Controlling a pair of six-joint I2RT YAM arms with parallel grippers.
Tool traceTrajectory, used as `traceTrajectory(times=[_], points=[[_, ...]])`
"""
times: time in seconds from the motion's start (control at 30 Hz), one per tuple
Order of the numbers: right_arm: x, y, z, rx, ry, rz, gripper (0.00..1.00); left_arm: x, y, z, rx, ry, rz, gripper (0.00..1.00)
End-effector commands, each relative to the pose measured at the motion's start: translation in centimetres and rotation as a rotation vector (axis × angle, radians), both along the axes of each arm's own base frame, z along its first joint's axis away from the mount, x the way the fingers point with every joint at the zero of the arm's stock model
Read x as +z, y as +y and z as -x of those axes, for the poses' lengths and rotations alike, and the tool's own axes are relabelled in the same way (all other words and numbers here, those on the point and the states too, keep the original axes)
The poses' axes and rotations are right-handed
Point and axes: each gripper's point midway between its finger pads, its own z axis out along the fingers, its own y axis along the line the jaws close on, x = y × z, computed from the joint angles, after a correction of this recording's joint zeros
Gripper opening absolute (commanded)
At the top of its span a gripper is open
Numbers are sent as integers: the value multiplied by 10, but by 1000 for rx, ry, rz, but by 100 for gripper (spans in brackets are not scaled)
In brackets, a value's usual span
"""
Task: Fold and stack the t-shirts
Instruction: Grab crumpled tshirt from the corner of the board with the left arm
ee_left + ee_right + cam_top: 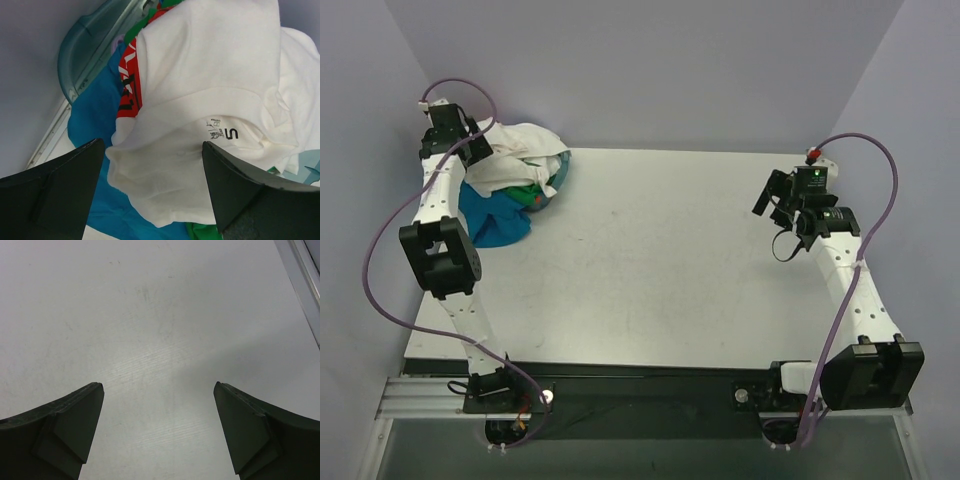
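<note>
Top view: a flat, matte pale grey table (650,260) with faint scuff marks is shown, with a crumpled heap of soft cloth t-shirts at its far left corner. The heap is topped by a white knit t-shirt (525,160), bunched into rounded folds. Beneath it a plain blue t-shirt (495,220) is spread towards the near side, a strip of green t-shirt (525,192) is exposed between the two, and a teal edge (560,175) is seen at the right of the heap. No shirt is folded.

The left gripper (480,140) is held at the left side of the heap, just above the white cloth. The right gripper (772,200) is held well apart from the heap, above the bare right side of the table.

Left wrist view: the dark, wedge-shaped fingers (60,185) of the left gripper (152,145) are spread wide and nothing is grasped. The white t-shirt (210,75) is seen between them; whether it is touched cannot be told. A red printed patch (129,95) with white and black lettering is creased into a fold, and a small black print is visible on the white cloth. Blue cloth (95,115) and green cloth (202,231) lie under the white.

Right wrist view: the fingers (60,430) of the right gripper (157,385) are likewise spread and empty, above the smooth table surface (160,315).
</note>
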Motion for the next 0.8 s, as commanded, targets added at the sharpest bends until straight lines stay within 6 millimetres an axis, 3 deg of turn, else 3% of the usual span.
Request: traceTrajectory(times=[0.0,0.2,0.23,0.27,0.33,0.37,0.4,0.6,0.77], points=[[16,-1,-9,9,-41,-5,100,2,-6,-10,-12,-33,58,88],[11,-1,-8,5,-34,-6,100,-8,-6,-11,-16,-24,57,61],[11,-1,-8,4,-33,-9,100,-7,-5,-11,-17,-26,52,53],[11,0,-9,7,-33,-8,100,-6,-5,-11,-22,-23,47,37],[13,0,-10,11,-37,-9,100,-3,-5,-9,-21,-25,47,20],[14,0,-11,9,-40,-11,99,0,-7,-8,-28,-25,45,7],[14,0,-12,11,-40,-10,99,1,-7,-7,-29,-27,47,3],[20,2,-16,23,-53,-13,99,40,-11,6,-43,-71,39,0],[26,2,-19,34,-62,-1,99,95,-23,21,-92,-166,30,4]])
